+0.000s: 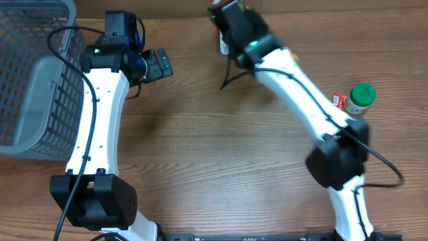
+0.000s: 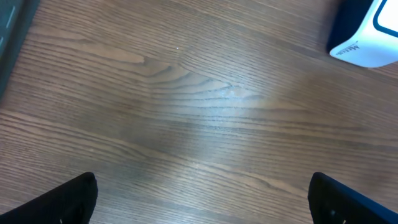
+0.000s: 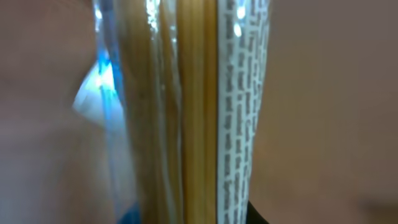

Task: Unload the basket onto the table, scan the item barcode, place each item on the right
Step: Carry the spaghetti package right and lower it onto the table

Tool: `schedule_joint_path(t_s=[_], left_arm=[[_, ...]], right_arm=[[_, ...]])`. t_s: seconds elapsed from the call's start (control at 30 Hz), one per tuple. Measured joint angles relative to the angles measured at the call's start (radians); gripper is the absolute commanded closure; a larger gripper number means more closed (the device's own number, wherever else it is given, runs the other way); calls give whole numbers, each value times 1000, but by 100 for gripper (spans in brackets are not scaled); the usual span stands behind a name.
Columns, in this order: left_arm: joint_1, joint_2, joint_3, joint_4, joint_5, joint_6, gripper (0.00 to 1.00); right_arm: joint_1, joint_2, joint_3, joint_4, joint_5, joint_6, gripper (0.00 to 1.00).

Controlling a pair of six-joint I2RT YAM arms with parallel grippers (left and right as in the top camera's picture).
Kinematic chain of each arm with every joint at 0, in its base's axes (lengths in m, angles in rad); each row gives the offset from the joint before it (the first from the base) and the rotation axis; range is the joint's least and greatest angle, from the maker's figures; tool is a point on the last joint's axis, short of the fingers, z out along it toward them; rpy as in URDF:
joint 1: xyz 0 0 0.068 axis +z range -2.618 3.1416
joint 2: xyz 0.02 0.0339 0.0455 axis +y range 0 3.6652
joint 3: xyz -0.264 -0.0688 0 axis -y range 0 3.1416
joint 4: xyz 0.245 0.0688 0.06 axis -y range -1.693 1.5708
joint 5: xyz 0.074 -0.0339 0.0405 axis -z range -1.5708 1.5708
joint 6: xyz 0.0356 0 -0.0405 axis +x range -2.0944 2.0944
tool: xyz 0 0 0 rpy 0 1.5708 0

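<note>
My right gripper (image 1: 224,19) is at the table's far edge, shut on a clear packet of spaghetti (image 3: 186,112). In the right wrist view the packet fills the frame upright, with yellow strands and a white printed label strip (image 3: 242,106); no barcode shows, and the fingers are almost wholly hidden behind it. My left gripper (image 1: 159,64) hovers over bare wood at the far left-centre, fully open with nothing between its black fingertips (image 2: 74,200). A white and dark blue device (image 2: 367,34) sits at the top right of the left wrist view; a white part (image 1: 224,45) shows under the right arm.
A grey plastic basket (image 1: 33,73) stands at the far left. A jar with a green lid (image 1: 362,97) and a small red-labelled item (image 1: 339,100) lie at the right, beside the right arm. A black cable (image 1: 231,77) runs over the right arm.
</note>
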Motion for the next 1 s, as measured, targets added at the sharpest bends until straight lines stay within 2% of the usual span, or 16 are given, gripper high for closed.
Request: schedule_joint_path(t_s=[0.13,0.23,0.37,0.57,0.67,0.77,0.83,1.0], left_arm=[[0,0,0,0,0,0,0],[0,0,0,0,0,0,0],[0,0,0,0,0,0,0],[0,0,0,0,0,0,0],[0,0,0,0,0,0,1],[0,0,0,0,0,0,1],[0,0,0,0,0,0,1],[0,0,0,0,0,0,0]], right_arm=[[-73,-39,5,-323,-193,194,96],[-129,-37,-53,-423,-314,274,96],[-177,-32,-201,-436,-399,333,89],[-201,-16,-364,-332,-447,439,85],[-217,-16,-382,-318,-454,481,70],[-237,-16,-384,-314,-455,503,35],[-248,-17,-383,-327,-453,511,32],[-259,-17,-383,-373,-441,521,32]])
